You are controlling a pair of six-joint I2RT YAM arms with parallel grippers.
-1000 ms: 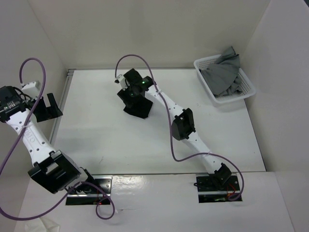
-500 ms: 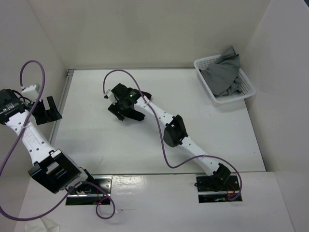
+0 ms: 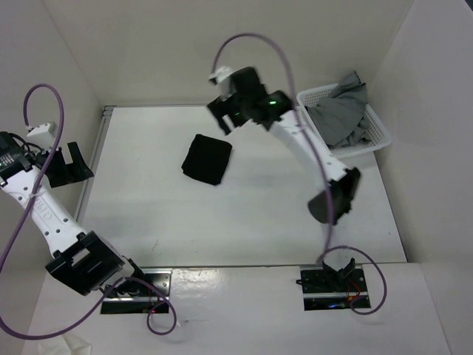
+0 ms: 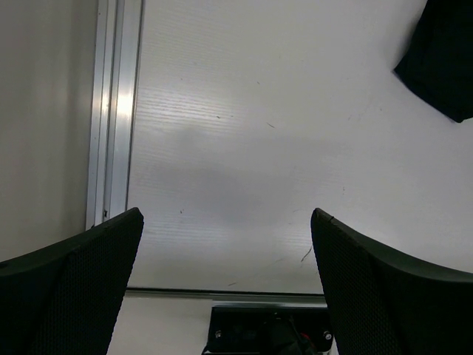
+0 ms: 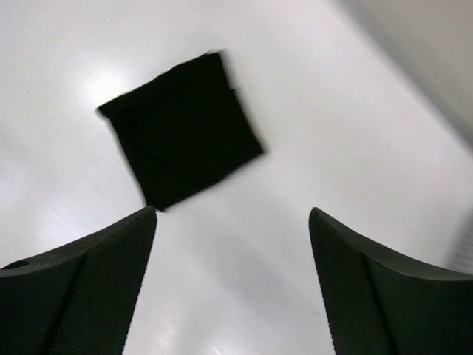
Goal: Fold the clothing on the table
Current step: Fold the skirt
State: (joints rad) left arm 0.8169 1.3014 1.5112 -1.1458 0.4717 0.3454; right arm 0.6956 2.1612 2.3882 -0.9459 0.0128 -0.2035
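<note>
Folded square, the black clothing (image 3: 207,159) lay below the right claw (image 5: 230,222), which had lifted off it, open and empty; the left claw (image 4: 225,222) gaped wide, empty.

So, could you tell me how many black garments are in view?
1: the black clothing lies folded on the table, mid-left. Grey garments in the white basket could hide another.

Top external: fixed overhead at near side, looks down on whole table (image 3: 244,214). Left wrist: closer in, faces down beside rail (image 4: 114,111), catches clothing (image 4: 443,59) corner upper right. Right wrist: raised, looks down, whole clothing framed, blurred. All three share clothing.
</note>
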